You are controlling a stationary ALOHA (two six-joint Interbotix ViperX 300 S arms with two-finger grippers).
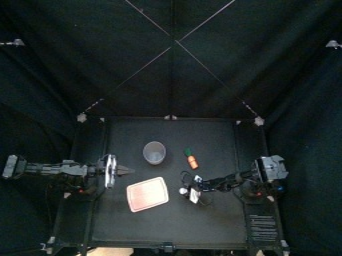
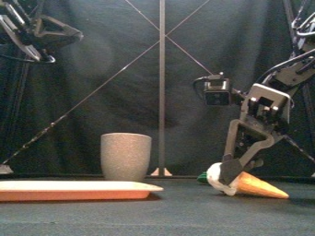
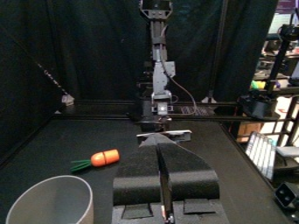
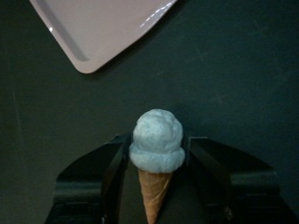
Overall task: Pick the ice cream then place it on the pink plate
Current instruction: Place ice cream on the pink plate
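Carrot (image 1: 194, 159) and grey cup (image 1: 155, 153) stand behind ice cream (image 2: 256, 187) and pink plate (image 1: 146, 194).

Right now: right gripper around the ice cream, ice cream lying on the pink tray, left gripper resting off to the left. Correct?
Not quite. The ice cream lies on the table, apart from the pink tray; the front view shows it. The rest holds: the right gripper is around it, and the left gripper rests at the left.
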